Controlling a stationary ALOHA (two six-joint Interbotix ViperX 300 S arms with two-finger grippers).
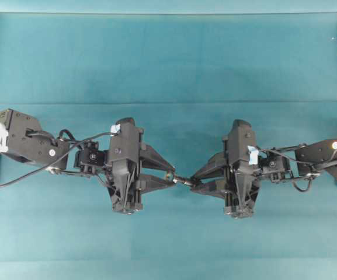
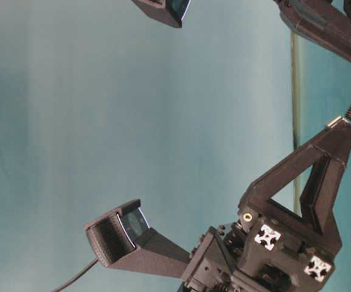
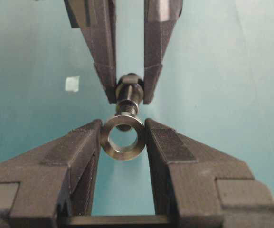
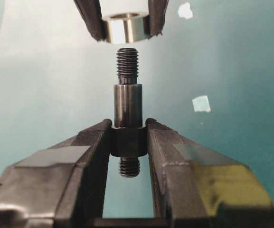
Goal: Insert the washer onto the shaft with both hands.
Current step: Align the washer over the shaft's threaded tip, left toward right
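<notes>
- Nearest the left wrist camera, the left gripper (image 3: 123,137) pinches the washer (image 3: 123,138) between its two fingertips, the hole facing outward toward the other arm.
- Opposite it, the right gripper (image 4: 128,142) is clamped on the shaft (image 4: 127,111) by its thick collar, with the threaded end pointing straight out past its tips.
- That threaded end sits just short of the washer, lined up with the hole but not yet inside it.
- Both pincers meet tip to tip above the teal table (image 1: 168,58); two pale tape scraps (image 4: 201,103) lie beyond the right one.
</notes>
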